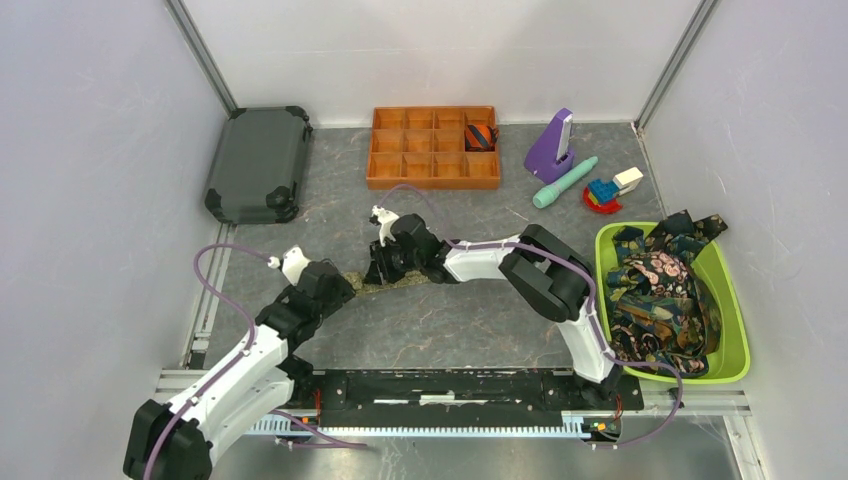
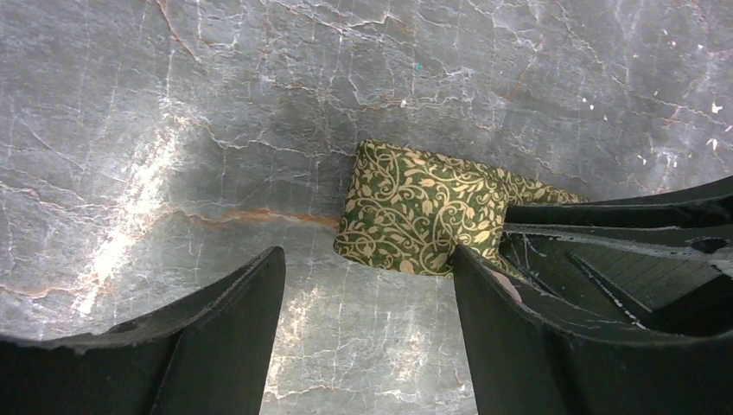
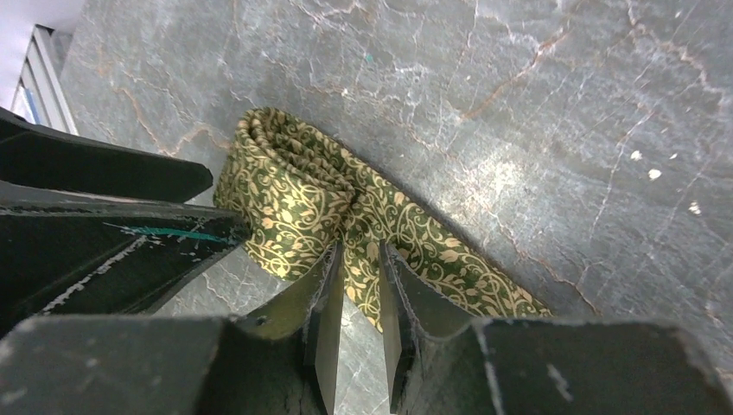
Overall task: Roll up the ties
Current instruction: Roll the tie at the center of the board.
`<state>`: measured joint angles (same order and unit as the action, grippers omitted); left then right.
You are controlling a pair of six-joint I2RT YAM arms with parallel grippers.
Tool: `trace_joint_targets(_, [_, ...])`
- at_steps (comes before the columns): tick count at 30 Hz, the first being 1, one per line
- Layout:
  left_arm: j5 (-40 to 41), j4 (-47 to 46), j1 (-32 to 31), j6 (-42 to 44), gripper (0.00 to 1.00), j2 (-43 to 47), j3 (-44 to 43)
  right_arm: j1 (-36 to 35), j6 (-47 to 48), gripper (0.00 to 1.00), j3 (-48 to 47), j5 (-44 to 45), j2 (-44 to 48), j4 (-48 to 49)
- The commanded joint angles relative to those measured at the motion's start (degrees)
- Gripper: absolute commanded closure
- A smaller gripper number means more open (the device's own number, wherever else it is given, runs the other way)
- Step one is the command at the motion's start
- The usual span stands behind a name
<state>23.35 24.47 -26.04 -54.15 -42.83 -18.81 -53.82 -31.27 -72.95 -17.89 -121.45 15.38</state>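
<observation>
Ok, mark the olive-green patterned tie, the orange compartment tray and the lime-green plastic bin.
olive-green patterned tie [image 3: 285, 186]: right wrist view, rolled end.
orange compartment tray [image 1: 433, 184]: top external view, near wall.
lime-green plastic bin [image 1: 736, 315]: top external view, right rim.

White panels [image 1: 90, 150] on aluminium posts [image 1: 203, 55] are enclosing a marble-patterned tabletop [image 1: 450, 320] (a mounting rail [image 1: 715, 402] along its near edge), marking this as a robotics lab.
</observation>
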Motion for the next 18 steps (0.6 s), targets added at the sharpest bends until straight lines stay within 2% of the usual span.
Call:
trace_joint_targets(1, [2.2, -4.2, 0.7, 0.2, 0.23, -1.1, 0.6, -0.6, 0.4, 0.73, -1.8, -0.5, -1.9, 2.2])
trace_joint_targets(9, [3.7, -4.0, 1.3, 1.1, 0.23, -1.5, -0.7, -0.6, 1.3, 0.73, -1.7, -1.1, -5.6, 3.2])
trace_joint_targets(18, [2.7, -3.2, 1.5, 3.9, 0.26, -1.4, -1.7, 0.5, 2.7, 0.73, 2.1, 0.5, -4.1, 2.9])
